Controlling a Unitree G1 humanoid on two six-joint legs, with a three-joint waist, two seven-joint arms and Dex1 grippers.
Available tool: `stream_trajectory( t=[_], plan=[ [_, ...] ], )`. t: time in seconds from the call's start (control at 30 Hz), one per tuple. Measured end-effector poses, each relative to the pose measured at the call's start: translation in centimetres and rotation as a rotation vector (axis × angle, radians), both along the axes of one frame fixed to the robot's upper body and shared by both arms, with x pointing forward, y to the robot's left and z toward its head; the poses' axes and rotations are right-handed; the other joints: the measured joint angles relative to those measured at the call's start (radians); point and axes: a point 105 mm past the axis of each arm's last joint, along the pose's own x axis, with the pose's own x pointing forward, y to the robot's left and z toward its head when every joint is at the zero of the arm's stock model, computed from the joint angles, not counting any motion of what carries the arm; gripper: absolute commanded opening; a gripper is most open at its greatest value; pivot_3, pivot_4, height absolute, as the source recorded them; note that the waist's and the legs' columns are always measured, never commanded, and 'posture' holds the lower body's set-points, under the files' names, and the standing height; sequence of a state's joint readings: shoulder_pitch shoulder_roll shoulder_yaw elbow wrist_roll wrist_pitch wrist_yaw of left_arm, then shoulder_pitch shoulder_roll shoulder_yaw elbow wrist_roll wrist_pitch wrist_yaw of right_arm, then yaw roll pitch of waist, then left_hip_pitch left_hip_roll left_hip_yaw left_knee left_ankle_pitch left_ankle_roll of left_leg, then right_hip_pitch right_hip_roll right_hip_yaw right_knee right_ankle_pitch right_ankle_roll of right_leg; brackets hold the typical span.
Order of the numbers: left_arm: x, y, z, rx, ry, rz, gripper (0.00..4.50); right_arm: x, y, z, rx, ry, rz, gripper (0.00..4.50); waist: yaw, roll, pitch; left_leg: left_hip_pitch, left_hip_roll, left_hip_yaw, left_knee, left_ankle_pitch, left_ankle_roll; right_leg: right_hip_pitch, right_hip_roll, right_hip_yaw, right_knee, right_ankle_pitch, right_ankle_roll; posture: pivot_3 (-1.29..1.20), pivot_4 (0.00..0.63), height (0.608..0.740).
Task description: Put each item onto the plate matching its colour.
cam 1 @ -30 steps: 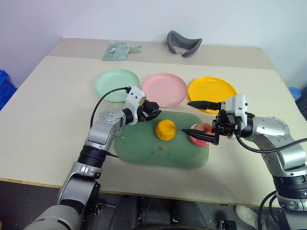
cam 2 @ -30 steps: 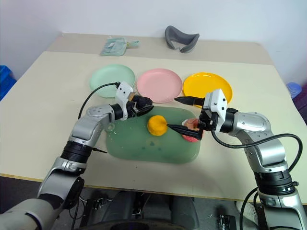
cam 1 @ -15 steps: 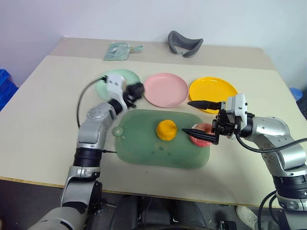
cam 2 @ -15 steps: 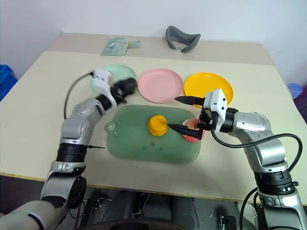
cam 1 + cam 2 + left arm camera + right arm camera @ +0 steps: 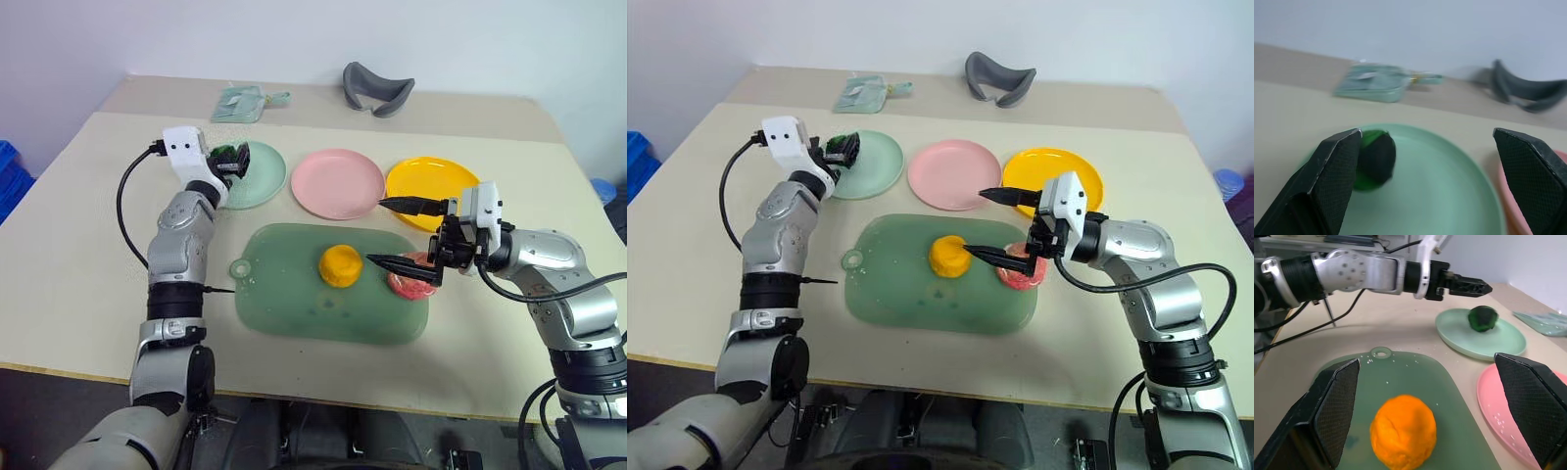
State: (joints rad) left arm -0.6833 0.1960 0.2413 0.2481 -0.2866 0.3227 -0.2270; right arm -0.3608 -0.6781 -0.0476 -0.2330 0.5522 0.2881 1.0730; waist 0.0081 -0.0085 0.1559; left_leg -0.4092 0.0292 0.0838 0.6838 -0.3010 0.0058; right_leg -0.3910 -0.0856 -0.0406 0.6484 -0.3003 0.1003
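The left pincer [image 5: 1462, 285] stands wide and empty, its two black fingers spread above the near edge of the mint green plate [image 5: 257, 182]. On that plate lies the dark ball with a green patch [image 5: 1482, 318], close by one fingertip [image 5: 1334, 171] in the left wrist view, though whether it touches the finger cannot be told. A black cable [image 5: 125, 211] loops out from that wrist over the bench [image 5: 78, 255].

The right pincer [image 5: 397, 235] is wide as well and holds nothing; it points across toward the robot's left, one finger over the near rim of the yellow plate [image 5: 433, 186], the other well above the translucent green cutting board [image 5: 294, 294]. The pink-red apple-like fruit [image 5: 413, 281] lies on the board's right end, well below that finger. The orange-yellow lump [image 5: 339, 265] sits near the middle of the board, a little way off from the fingertip and apart from the fruit.

The pink plate [image 5: 338, 183] lies bare between the mint green plate and the yellow one, the three in a row behind the board. At the far side of the bench a pale green pouch [image 5: 245, 103] lies to the left and a grey curved object [image 5: 376, 88] to the right, both well apart from the plates.
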Motion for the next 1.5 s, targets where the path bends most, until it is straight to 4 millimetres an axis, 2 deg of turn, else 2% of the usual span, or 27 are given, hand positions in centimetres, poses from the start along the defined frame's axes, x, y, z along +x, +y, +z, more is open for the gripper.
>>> stream_trajectory(
  t=[0.1, 0.17, 0.27, 0.37, 0.53, 0.63, 0.73, 0.93, 1.03, 1.17, 1.5],
  plan=[
    [-1.7, -1.3, -0.1, 0.015, -0.029, -0.138, 4.42, 0.1, 0.1, 0.0, 0.002, 0.007, -0.001, 4.50, 0.002, 0.000, 0.000, 0.000, 0.000, 0.000, 0.000, 0.000, 0.000, 0.000, 0.000, 0.000, 0.000, 0.000, 0.000, 0.00, 0.150, 0.740],
    [-3.5, -2.6, 0.0, 0.087, -0.103, -0.249, 4.42, 0.0, 0.3, -0.1, 0.002, 0.011, 0.004, 4.50, 0.002, 0.000, 0.000, 0.000, 0.000, 0.000, 0.000, 0.000, 0.000, 0.000, 0.000, 0.000, 0.000, 0.000, 0.000, 0.00, 0.150, 0.740],
    [-6.2, -3.9, -1.6, 0.208, -0.116, -0.405, 4.42, -0.1, 0.8, -0.2, 0.001, 0.018, 0.020, 4.50, 0.002, 0.000, 0.000, 0.000, 0.000, 0.000, 0.000, 0.000, 0.000, 0.000, 0.000, 0.000, 0.000, 0.000, 0.000, 0.00, 0.150, 0.740],
    [-8.5, -3.8, -3.1, 0.266, -0.074, -0.542, 4.42, -0.1, 1.2, -0.4, 0.008, 0.032, 0.031, 4.50, 0.002, 0.000, 0.000, 0.000, 0.000, 0.000, 0.000, 0.000, 0.000, 0.000, 0.000, 0.000, 0.000, 0.000, 0.000, 0.00, 0.150, 0.740],
    [-11.1, -3.5, -4.6, 0.371, -0.010, -0.754, 4.42, 0.0, 1.8, -0.8, 0.011, 0.046, 0.033, 4.50, 0.007, 0.001, 0.000, 0.000, -0.001, 0.000, 0.000, 0.000, 0.001, 0.001, -0.001, 0.000, 0.000, 0.000, 0.000, 0.00, 0.150, 0.740],
    [-11.9, -4.7, -4.4, 0.325, 0.017, -0.877, 4.42, -0.2, 2.1, -1.0, -0.001, 0.044, 0.042, 4.50, 0.006, 0.001, 0.000, 0.000, -0.001, 0.000, 0.000, -0.001, 0.001, 0.001, -0.002, 0.000, 0.000, 0.000, 0.000, 0.00, 0.150, 0.740],
    [-12.4, -4.7, -3.5, 0.333, 0.006, -0.940, 4.42, -0.1, 2.1, -1.3, -0.046, 0.033, 0.032, 4.50, 0.000, 0.001, 0.000, 0.000, 0.000, 0.000, 0.000, -0.001, 0.001, 0.000, -0.001, 0.001, 0.000, 0.000, 0.000, 0.00, 0.150, 0.740],
    [-14.5, -2.4, -4.5, 0.408, 0.079, -1.028, 4.42, 0.8, 3.1, -2.8, -0.214, 0.037, -0.001, 4.50, -0.021, 0.001, 0.000, 0.000, 0.001, 0.000, -0.001, -0.001, 0.001, -0.001, 0.001, 0.001, 0.000, -0.001, -0.001, 0.00, 0.150, 0.740],
    [-15.1, -0.9, -4.2, 0.462, 0.092, -1.032, 4.42, 1.1, 4.5, -2.3, -0.199, 0.035, 0.012, 4.50, -0.020, 0.001, 0.000, 0.000, 0.001, 0.000, -0.001, -0.001, 0.001, -0.001, 0.000, 0.001, 0.000, -0.001, -0.001, 0.00, 0.150, 0.740],
    [-15.5, 0.5, -3.2, 0.495, 0.087, -1.031, 4.42, 1.2, 5.3, -2.8, -0.242, 0.080, 0.019, 4.50, -0.016, 0.001, 0.000, 0.000, -0.001, 0.001, -0.001, -0.001, 0.002, -0.001, -0.002, 0.001, 0.000, -0.001, -0.001, 0.00, 0.150, 0.740],
    [-16.5, 0.0, -4.3, 0.490, 0.094, -1.025, 4.42, 1.7, 6.1, -5.4, -0.392, 0.234, 0.016, 4.50, -0.020, 0.001, 0.000, 0.000, 0.000, 0.001, -0.001, -0.001, 0.002, -0.001, -0.002, 0.001, 0.000, -0.001, -0.001, 0.00, 0.150, 0.740]
  ],
)
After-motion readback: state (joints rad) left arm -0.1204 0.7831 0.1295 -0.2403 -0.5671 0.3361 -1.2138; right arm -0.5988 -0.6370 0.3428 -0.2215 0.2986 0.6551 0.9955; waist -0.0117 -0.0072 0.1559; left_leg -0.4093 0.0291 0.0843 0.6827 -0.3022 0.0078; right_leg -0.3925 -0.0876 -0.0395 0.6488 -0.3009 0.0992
